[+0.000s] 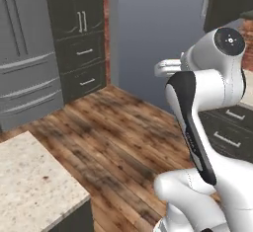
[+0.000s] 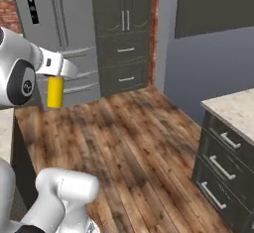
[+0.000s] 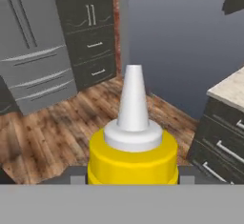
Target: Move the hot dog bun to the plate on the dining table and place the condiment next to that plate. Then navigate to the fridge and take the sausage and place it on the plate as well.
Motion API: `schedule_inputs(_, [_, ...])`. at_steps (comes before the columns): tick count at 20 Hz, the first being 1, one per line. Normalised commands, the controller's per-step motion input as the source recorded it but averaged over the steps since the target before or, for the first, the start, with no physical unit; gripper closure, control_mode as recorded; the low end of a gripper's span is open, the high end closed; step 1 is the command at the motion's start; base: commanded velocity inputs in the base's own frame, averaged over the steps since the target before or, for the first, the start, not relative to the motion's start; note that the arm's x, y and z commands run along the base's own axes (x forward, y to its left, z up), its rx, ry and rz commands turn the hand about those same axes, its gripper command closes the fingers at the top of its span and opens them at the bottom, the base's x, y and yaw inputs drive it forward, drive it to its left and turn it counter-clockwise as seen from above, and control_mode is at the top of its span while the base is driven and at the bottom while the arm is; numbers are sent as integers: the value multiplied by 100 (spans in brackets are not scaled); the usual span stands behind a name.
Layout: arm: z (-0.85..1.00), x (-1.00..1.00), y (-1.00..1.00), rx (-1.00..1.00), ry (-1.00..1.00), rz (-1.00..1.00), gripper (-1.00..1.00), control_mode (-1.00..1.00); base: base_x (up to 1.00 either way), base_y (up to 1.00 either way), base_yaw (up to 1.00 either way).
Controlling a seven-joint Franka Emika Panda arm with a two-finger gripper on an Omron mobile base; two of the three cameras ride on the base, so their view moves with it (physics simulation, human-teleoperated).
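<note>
A: Carrying the condiment (image 3: 132, 158) was the state at this entry. The yellow bottle sat clamped between the two fingers of the gripper (image 2: 55, 78), jaws partly closed around its body, white nozzle pointing away from the hand. In the right base view the bottle hung below the hand, in front of the fridge (image 2: 54, 24) as seen from there.

B: Where was it relative to the dining table (image 1: 29, 181)?

A: Not over it. The table's speckled corner lay low and to the left in the left base view; the held bottle was well apart from it, out over the wooden floor (image 2: 139, 143). Neither the plate nor the bun could be located in these pictures.

B: Risks from here, as judged?

A: First, a slip: the grip was on a smooth round body, and a jolt while the base drove could let the bottle rotate or slide out onto the floor. Second, a swing of the arm toward the table could catch the bottle's base on the table edge if it came in too low. Third, setting it down tilted could tip it, since it is tall and slim. Fourth, with the plate unseen, it might land too far from the plate, or on it.
</note>
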Motion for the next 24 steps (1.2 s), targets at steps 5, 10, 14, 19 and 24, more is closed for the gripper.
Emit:
schedule_inputs(5, [0,0,0,0,0,0,100,100,-4,38,62])
schedule_inputs(10, [0,0,0,0,0,0,100,100,49,-56,23])
schedule_inputs(14, [0,0,0,0,0,0,100,100,69,-83,23])
schedule_inputs(19, [0,0,0,0,0,0,100,100,94,-18,26])
schedule_inputs(24, [0,0,0,0,0,0,100,100,100,0,26])
